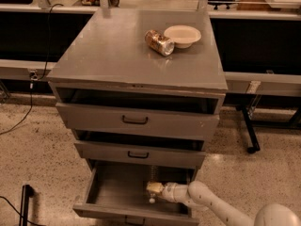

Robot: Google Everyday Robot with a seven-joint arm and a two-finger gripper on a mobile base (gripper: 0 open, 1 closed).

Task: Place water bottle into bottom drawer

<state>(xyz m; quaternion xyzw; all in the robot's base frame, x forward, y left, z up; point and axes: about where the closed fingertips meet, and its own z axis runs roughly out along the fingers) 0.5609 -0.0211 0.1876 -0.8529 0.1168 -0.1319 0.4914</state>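
Note:
The bottom drawer (113, 192) is pulled out below the two upper drawers, and its grey inside is showing. My white arm reaches in from the lower right. My gripper (153, 190) is inside the drawer at its right middle, low over the floor. A faint clear ribbed shape (154, 173) stands just behind the gripper against the drawer's back. It looks like the water bottle, but I cannot tell whether the gripper holds it.
A shiny brown-gold can (159, 42) lies on the cabinet top next to a pale bowl (182, 35). The top drawer (135, 120) and the middle drawer (138, 154) stand slightly open. A dark post (26, 204) stands on the floor at the lower left.

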